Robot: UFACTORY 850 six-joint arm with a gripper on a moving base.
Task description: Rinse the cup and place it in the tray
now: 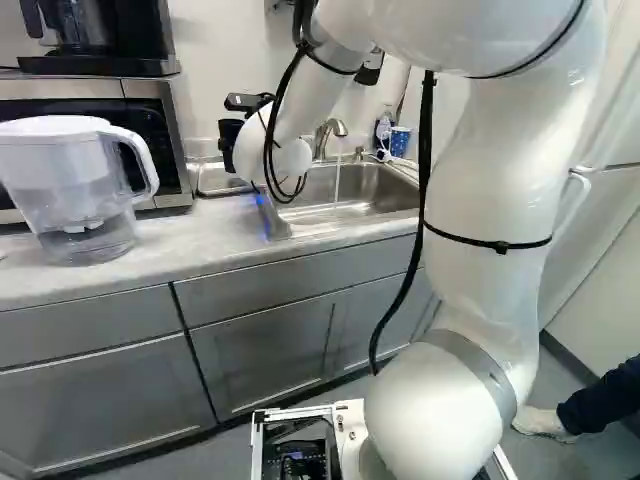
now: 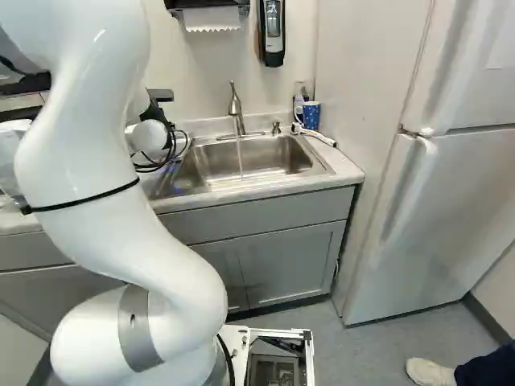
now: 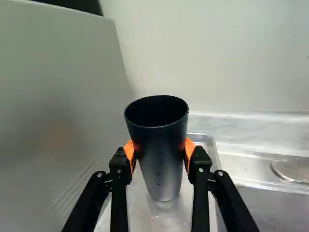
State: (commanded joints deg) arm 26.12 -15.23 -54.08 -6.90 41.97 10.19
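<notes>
While our gripper has the black cup pinched from two sides, its fingers parted by just the cup's width, we have it upright over the metal tray, short of the tray's far edge. We can't tell whether its base touches down. Letting go too high could drop it onto one side of its base and tip it; wet walls could also let it slip through the pads. Drifting towards the microwave might knock the cup or a finger, and drifting the other way could set it on the tray's sink-side edge. Water runs from the faucet, so someone must shut it off.
</notes>
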